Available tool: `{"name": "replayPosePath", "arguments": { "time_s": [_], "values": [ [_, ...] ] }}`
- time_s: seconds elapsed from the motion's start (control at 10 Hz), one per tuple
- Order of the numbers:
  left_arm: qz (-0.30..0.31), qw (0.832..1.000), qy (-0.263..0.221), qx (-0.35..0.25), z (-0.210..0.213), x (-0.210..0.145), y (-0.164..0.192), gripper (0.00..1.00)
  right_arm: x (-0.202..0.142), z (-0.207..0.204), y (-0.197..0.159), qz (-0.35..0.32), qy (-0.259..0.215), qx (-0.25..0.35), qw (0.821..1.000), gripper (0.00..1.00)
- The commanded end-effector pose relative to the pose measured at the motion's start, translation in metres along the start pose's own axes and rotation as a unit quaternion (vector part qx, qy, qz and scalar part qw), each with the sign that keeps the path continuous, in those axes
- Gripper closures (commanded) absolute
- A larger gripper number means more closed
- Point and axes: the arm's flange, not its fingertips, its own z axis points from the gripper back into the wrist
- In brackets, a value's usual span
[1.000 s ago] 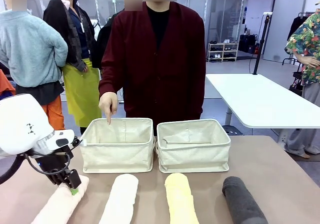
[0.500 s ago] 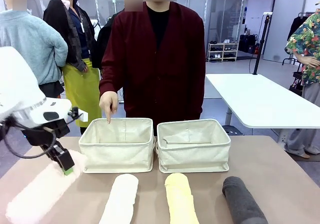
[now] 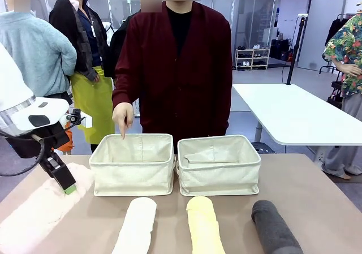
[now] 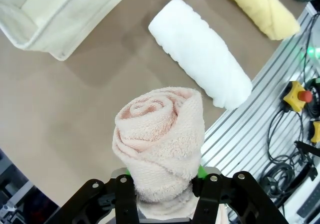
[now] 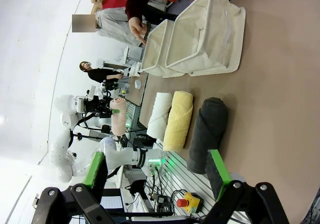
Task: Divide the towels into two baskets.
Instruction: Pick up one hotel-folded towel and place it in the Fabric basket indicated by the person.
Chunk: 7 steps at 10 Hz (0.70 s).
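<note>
The left pincer (image 3: 65,183) is clenched on the pale pink towel (image 4: 160,134), taken near one end of the roll, with the spiral end seen protruding beyond the green pads. The roll appears to be raised off the worktop (image 3: 317,197), left of the baskets. It is judged light, soft and compressible; terry is not slippery, but a roll held at one end may sag or unwind, so a hold across the middle of the cylinder would be firmer.

The right pincer (image 5: 157,169) is released, with nothing between its pads.

Along the near edge the white towel (image 3: 136,225), the yellow towel (image 3: 203,225) and the dark grey towel (image 3: 274,228) are laid side by side, apart from one another. Beyond them the left basket (image 3: 133,177) and the right basket (image 3: 219,177) are set close together; no towel is seen inside either. At the far rim of the left basket a person's hand (image 3: 122,118) is pointed downward.

No brand, label or legible writing can be made out on towels or baskets.
</note>
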Motion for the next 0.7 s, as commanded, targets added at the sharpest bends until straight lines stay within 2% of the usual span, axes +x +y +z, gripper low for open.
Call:
{"name": "replayPosePath", "arguments": {
  "time_s": [0.0, 0.1, 0.2, 0.3, 0.4, 0.5, 0.6],
  "values": [
    [0.005, 1.000, 0.004, 0.010, -0.006, 0.005, 0.003, 1.00, -0.001, 0.001, 0.003, 0.005, -0.001, 0.005, 1.000, 0.00],
    [0.005, 1.000, 0.004, 0.010, -0.006, 0.005, 0.003, 1.00, -0.001, 0.001, 0.003, 0.005, -0.001, 0.005, 1.000, 0.00],
    [0.001, 1.000, 0.004, -0.002, -0.004, 0.001, 0.002, 0.60, -0.001, 0.001, 0.003, 0.005, -0.001, 0.005, 1.000, 0.00],
    [-0.032, 0.999, -0.002, 0.037, 0.007, 0.011, -0.009, 0.60, -0.001, 0.001, 0.003, 0.005, -0.001, 0.005, 1.000, 0.00],
    [-0.084, 0.995, 0.011, 0.056, 0.009, 0.044, -0.015, 0.60, -0.001, 0.001, 0.003, 0.005, -0.001, 0.005, 1.000, 0.00],
    [-0.146, 0.985, 0.035, 0.083, 0.012, 0.084, -0.021, 0.60, -0.001, 0.001, 0.003, 0.005, -0.001, 0.005, 1.000, 0.00],
    [-0.219, 0.968, 0.063, 0.106, 0.020, 0.131, -0.032, 0.60, -0.001, 0.001, 0.003, 0.005, -0.001, 0.005, 1.000, 0.00]
  ]
}}
